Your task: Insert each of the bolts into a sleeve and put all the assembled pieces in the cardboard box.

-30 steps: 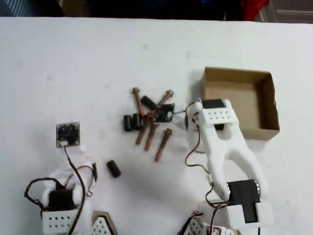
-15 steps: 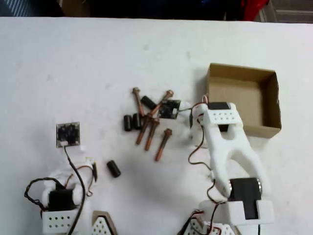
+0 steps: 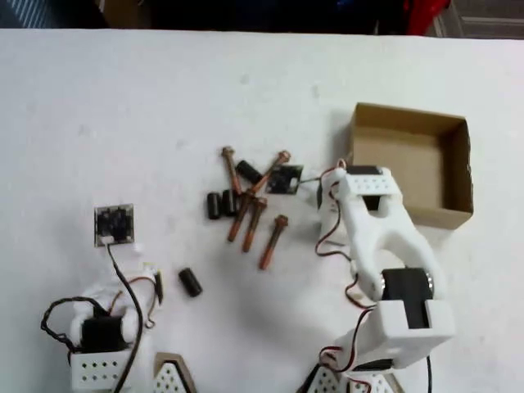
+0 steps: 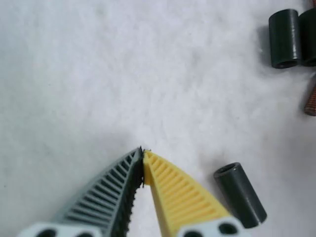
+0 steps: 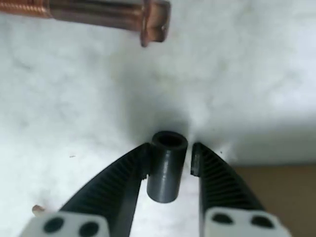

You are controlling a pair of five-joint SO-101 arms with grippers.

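Jaws of the left gripper [image 4: 142, 153] are sitting pressed together, gripping nothing, just beside a loose sleeve [image 4: 240, 195]. Copper bolts [image 3: 254, 214] are lying heaped with other sleeves, none of them assembled. The right gripper [image 5: 170, 147] is drawing back from that heap toward the cardboard box [image 3: 372, 119], jaws open around a black sleeve [image 5: 168, 173]. The box is shifting slightly rightward. This sleeve is awaiting a bolt.
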